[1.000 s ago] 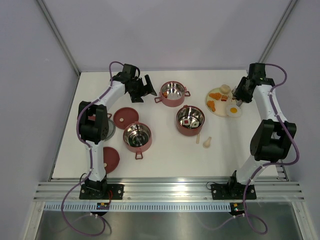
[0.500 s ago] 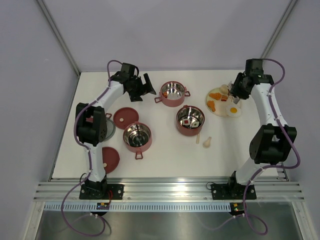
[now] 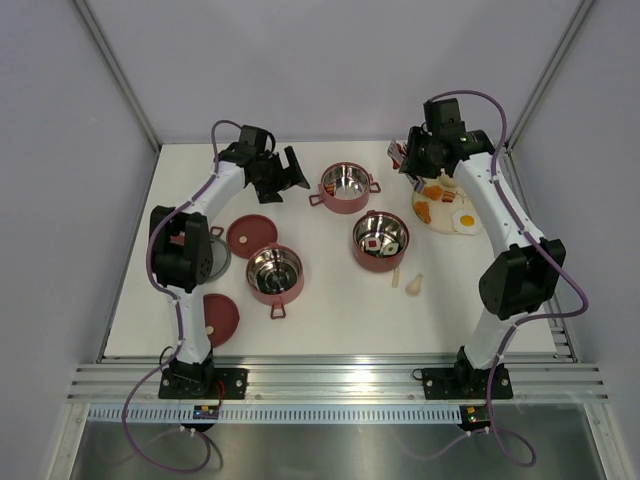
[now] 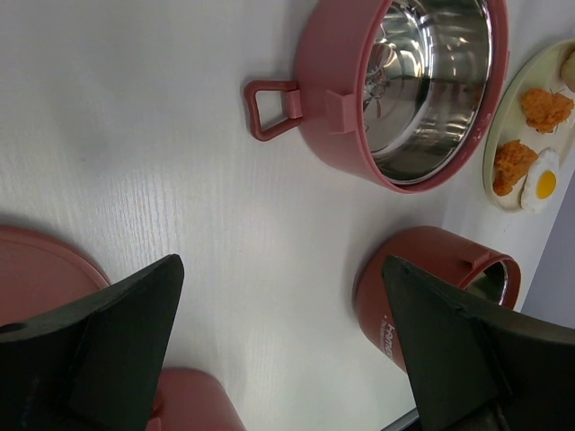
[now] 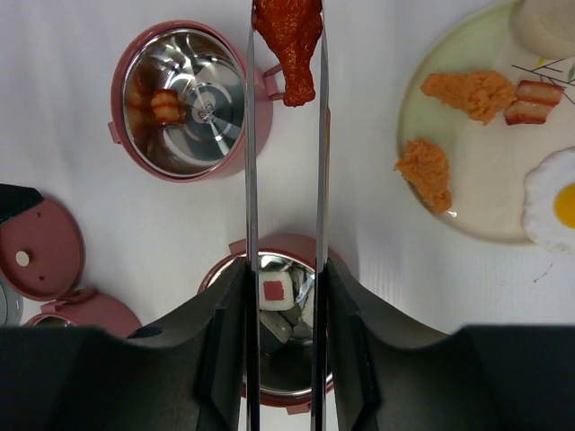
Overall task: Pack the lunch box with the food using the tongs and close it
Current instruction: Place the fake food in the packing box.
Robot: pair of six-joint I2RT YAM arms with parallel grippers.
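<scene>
My right gripper (image 5: 284, 271) (image 3: 415, 160) is shut on the silver tongs (image 5: 250, 171), which pinch a red-orange drumstick piece of food (image 5: 289, 40) at their tips. The piece hangs just right of the far lunch box bowl (image 5: 182, 99) (image 3: 346, 186), which holds a bacon bit (image 5: 167, 101). Under the tongs, the middle bowl (image 3: 380, 241) holds sushi cubes (image 5: 275, 291). A third bowl (image 3: 275, 272) looks empty. My left gripper (image 4: 280, 265) (image 3: 292, 170) hangs open over bare table left of the far bowl (image 4: 404, 90).
The cream plate (image 3: 440, 215) (image 5: 490, 220) at the back right carries fried pieces (image 5: 468, 92), bacon (image 5: 532, 101) and a fried egg (image 5: 555, 199). Dark-red lids (image 3: 250, 236) (image 3: 220, 318) and a grey lid (image 3: 217, 258) lie on the left. A beige piece (image 3: 413, 285) lies near the middle bowl.
My right arm has swung left from the plate, carrying the drumstick in the tongs toward the far bowl. The left arm has barely moved.
</scene>
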